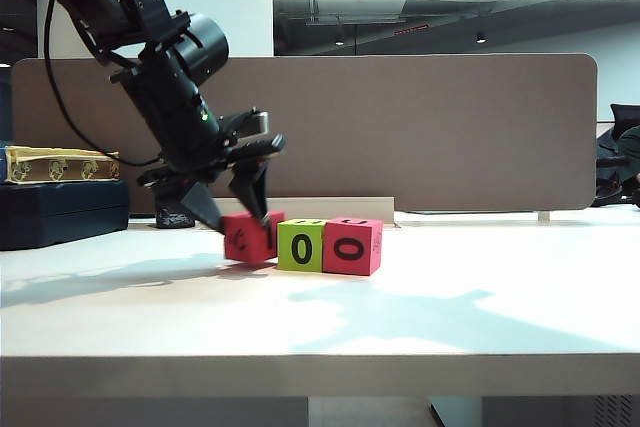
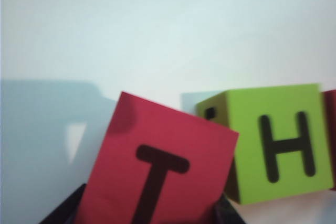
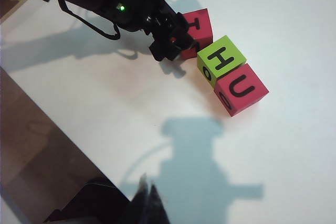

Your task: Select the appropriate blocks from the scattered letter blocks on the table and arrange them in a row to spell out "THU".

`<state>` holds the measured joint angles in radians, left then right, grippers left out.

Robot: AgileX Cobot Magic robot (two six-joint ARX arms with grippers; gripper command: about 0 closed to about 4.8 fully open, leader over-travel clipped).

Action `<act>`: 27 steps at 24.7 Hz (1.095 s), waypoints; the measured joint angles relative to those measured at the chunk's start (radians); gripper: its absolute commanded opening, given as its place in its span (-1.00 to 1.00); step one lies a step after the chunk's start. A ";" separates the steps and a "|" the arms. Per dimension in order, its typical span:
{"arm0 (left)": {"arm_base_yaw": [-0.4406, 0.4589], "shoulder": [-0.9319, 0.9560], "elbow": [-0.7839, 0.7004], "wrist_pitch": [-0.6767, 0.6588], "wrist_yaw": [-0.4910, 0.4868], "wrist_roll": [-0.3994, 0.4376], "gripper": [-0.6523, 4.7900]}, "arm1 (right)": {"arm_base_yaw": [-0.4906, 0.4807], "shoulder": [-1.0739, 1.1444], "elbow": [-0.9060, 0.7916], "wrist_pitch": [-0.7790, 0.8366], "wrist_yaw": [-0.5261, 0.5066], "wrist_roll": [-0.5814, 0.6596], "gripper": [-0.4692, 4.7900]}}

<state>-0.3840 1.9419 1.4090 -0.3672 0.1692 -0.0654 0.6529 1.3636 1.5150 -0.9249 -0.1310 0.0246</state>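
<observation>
The left gripper [image 1: 237,209] holds the tilted red block [image 1: 250,238] just left of the green block [image 1: 300,245] on the table [image 1: 450,307], while the right gripper [image 3: 148,203], well apart, is closed and empty.

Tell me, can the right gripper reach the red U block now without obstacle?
Probably yes. The right gripper hangs shut over bare table, and the U block lies exposed at the row's end; the left gripper is at the T block.
</observation>
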 measured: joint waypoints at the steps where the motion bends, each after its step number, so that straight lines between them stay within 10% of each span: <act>1: -0.001 0.000 0.012 -0.010 0.014 -0.003 0.48 | 0.000 0.000 0.000 0.000 0.000 0.000 -0.84; 21: 0.010 -0.001 0.151 -0.126 0.005 0.002 0.77 | 0.000 0.003 0.000 0.000 0.000 0.000 -0.84; 27: 0.022 -0.001 0.188 -0.201 -0.096 0.046 0.25 | 0.000 0.084 -0.001 0.000 0.074 0.000 -0.84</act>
<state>-0.3622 1.9408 1.5967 -0.5682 0.0734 -0.0196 0.6529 1.4471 1.5143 -0.9245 -0.0570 0.0242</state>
